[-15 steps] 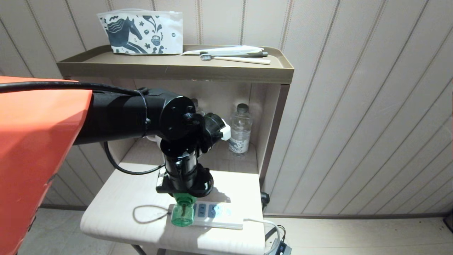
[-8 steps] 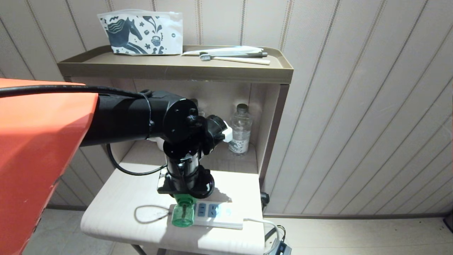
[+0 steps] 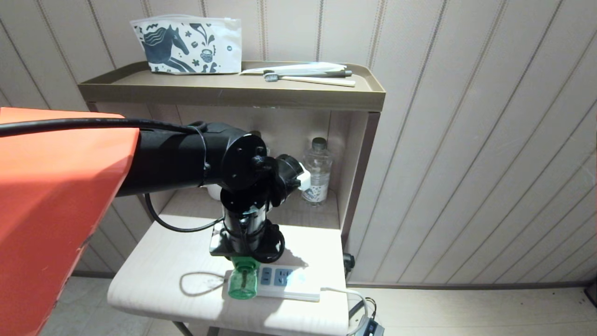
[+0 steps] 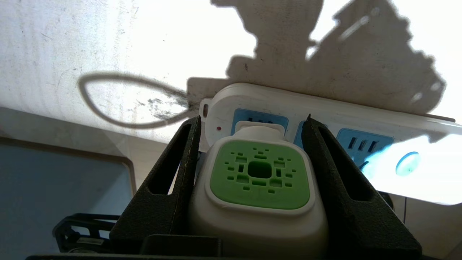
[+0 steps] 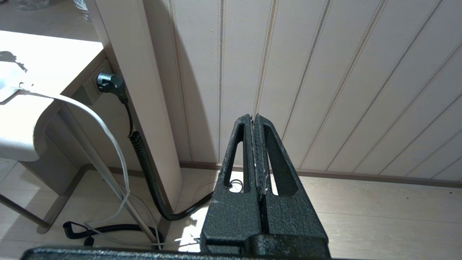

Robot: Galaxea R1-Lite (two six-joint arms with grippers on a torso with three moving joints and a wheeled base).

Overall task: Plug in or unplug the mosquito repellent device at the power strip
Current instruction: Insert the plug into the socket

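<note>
My left gripper (image 4: 252,144) pinches the white-and-green squarish head of the translucent green mosquito repellent device (image 4: 258,187), one black finger (image 4: 180,169) on each side. The left wrist view shows its white plug seated at the leftmost light blue socket of the flat white power strip (image 4: 325,115), beside a small red dot; whether it is fully in, I cannot tell. The head view hides that contact behind my black arm and shows only the green bottle (image 3: 243,283) lying over the strip's left end (image 3: 298,287) on the pale wooden table (image 3: 154,266). A thin cord loop (image 3: 198,283) lies left of the strip. A clear water bottle (image 3: 317,170) stands far, in the shelf recess; a horse-print pouch (image 3: 189,44) and toothbrush (image 3: 308,79) sit on top. My right gripper (image 5: 257,144) shows only in its own view, fingers pressed together, near the wall beside a black coiled cable (image 5: 144,159).
</note>
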